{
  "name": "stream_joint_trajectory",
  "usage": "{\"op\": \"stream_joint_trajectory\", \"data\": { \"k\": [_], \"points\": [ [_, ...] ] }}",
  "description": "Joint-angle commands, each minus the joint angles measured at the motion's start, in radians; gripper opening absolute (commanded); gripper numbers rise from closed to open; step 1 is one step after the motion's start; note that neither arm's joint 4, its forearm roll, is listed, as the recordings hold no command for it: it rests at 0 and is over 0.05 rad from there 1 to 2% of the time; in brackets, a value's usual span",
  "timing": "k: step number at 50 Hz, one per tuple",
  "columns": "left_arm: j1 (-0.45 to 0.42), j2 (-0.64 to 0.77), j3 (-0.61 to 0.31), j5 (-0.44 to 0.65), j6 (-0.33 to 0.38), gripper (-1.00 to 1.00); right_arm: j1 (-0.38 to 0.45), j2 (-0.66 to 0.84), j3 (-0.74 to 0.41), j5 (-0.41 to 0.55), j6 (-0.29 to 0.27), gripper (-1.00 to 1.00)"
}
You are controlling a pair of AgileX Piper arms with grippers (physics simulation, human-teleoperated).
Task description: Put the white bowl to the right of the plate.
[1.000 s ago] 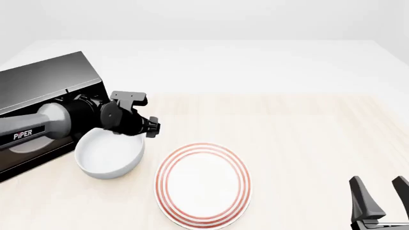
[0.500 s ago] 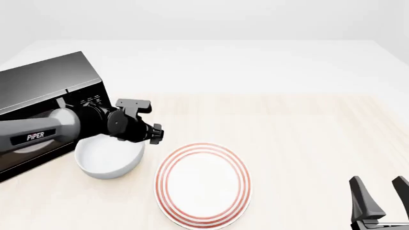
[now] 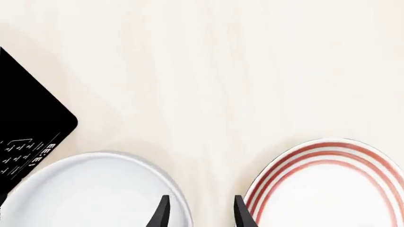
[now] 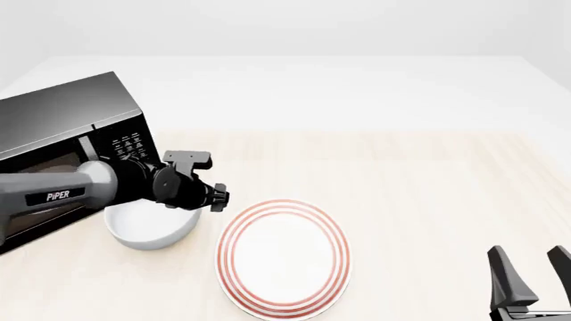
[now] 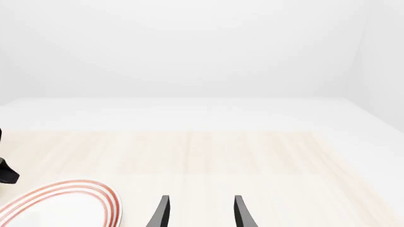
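**Left arm over the bowl's rim, bowl on the plate's left**

In the front view we see the white bowl [image 4: 150, 226] sitting on the wooden table [image 4: 428, 194], just to the left of the red-ringed plate [image 4: 283, 257] and close against the black microwave [image 4: 63, 140] at the table's left edge. A narrow strip of table separates bowl and plate. The left arm [image 4: 63, 190] reaches in over the bowl, its wrist above the bowl's right-hand rim.

In the left wrist view, the left gripper [image 3: 199, 215] has its fingers parted, with nothing between them. One fingertip lies over the bowl's rim [image 3: 183, 203]; the other lies over the bare table just beside the plate's edge. The microwave's control panel [image 3: 25, 153] shows at the side.

The right gripper [image 4: 528, 277] rests low at the near right corner, well apart from both dishes, its fingers apart and empty; the right wrist view shows the same spread fingers [image 5: 160, 213].
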Motion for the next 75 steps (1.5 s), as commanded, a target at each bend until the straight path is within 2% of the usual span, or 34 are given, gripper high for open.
{"op": "stream_joint_trajectory", "data": {
  "k": [1, 18, 31, 53, 54, 66, 75],
  "points": [
    [0.008, -0.002, 0.078, -0.049, -0.028, 1.0, 0.0, 0.0, 0.0, 0.0, 0.0, 1.0],
    [0.002, 0.012, 0.061, -0.048, -0.03, 1.0, 0.0, 0.0, 0.0, 0.0, 0.0, 1.0],
    [-0.009, 0.032, 0.097, -0.092, -0.049, 1.0, 0.0, 0.0, 0.0, 0.0, 0.0, 1.0],
    [-0.015, 0.047, 0.101, -0.118, -0.048, 1.0, 0.0, 0.0, 0.0, 0.0, 0.0, 1.0],
    [-0.015, 0.047, 0.102, -0.118, -0.044, -1.0, 0.0, 0.0, 0.0, 0.0, 0.0, 1.0],
    [-0.043, 0.014, 0.074, -0.077, -0.024, -1.0, 0.0, 0.0, 0.0, 0.0, 0.0, 1.0],
    [-0.042, -0.027, -0.015, 0.015, 0.038, -1.0, 0.0, 0.0, 0.0, 0.0, 0.0, 1.0]
  ]
}}
